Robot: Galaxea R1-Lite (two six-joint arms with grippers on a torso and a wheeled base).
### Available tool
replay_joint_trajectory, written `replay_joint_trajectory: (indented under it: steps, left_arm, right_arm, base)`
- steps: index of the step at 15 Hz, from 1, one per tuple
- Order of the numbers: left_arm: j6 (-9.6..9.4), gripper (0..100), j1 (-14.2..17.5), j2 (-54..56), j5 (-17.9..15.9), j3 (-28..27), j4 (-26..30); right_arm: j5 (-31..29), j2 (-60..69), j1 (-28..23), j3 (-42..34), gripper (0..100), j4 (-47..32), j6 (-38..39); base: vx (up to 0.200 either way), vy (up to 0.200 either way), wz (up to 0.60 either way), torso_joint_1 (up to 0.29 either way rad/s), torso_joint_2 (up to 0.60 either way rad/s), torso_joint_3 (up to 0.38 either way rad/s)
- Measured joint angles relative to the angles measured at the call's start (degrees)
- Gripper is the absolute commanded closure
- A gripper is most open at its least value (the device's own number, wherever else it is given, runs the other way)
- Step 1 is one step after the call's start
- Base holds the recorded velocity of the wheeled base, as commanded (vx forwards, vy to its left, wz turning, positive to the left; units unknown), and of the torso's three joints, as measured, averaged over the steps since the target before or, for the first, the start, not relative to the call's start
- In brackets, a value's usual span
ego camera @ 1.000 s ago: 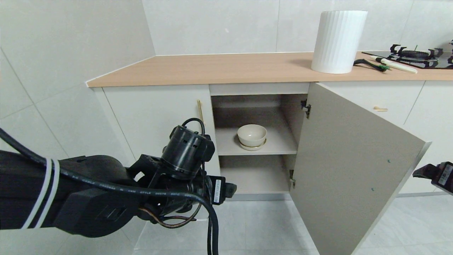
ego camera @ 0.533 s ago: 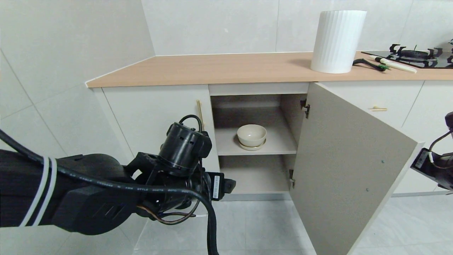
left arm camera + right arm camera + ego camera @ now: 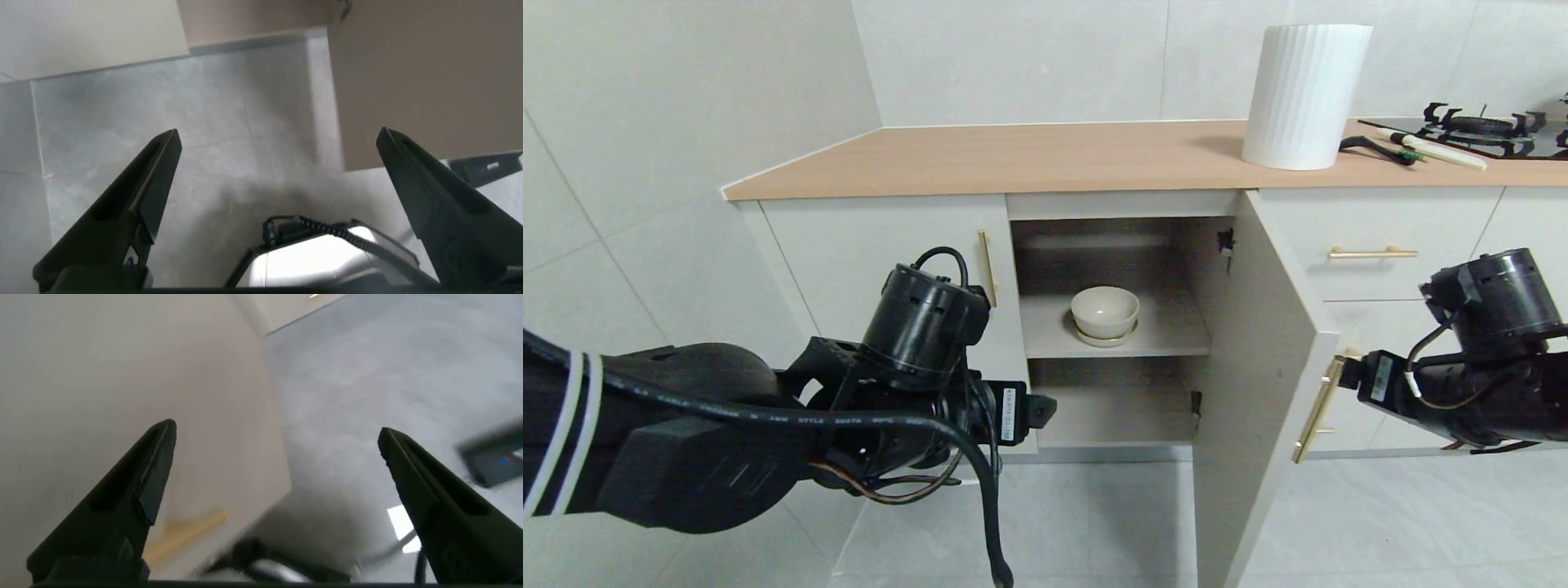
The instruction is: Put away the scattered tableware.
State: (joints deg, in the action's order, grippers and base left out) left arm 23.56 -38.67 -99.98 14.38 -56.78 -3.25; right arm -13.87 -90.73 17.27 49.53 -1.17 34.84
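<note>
The bowl [image 3: 1104, 310] sits on a small plate [image 3: 1104, 336] on the upper shelf [image 3: 1168, 335] of the open cabinet, dead centre under the counter [image 3: 1013, 155], so the stowing looks done. I'd say the step in hand is shutting the cabinet door [image 3: 1258, 367], which stands about half open at 4 o'clock from the bowl.

The right end effector [image 3: 276, 431] is at 3 o'clock, spread wide and empty. It is at the door's outer face, up against the gold handle [image 3: 1313, 408]. The left end effector [image 3: 278, 135] hangs at 8 o'clock from the bowl, also spread wide with nothing in it, in front of the neighbouring closed door.

Next, I'd expect a steady push on the door's outer face toward 9 o'clock until it meets the frame. The left arm sits close to the opening's lower corner and may need to stay back from the swing.
</note>
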Motion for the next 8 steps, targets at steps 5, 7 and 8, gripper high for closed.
replay_joint_trajectory:
  steps: [5,7,8]
  left_arm:
    - [-0.11,0,1.51,1.99,0.01,-0.18,0.11]
    - [-0.11,0,2.65,2.84,0.04,-0.18,0.26]
    - [-0.11,0,3.23,3.18,0.09,-0.13,0.41]
  right_arm:
    - [0.28,-5.18,9.76,5.79,0,0.2,0.57]
    - [0.99,-8.16,10.89,9.25,0,0.09,0.49]
    - [1.39,-9.96,11.11,11.68,0,0.09,0.35]
  base:
    - [0.0,0.0,0.0,0.0,0.0,0.0]
    - [0.0,0.0,0.0,0.0,0.0,0.0]
    - [0.0,0.0,0.0,0.0,0.0,0.0]
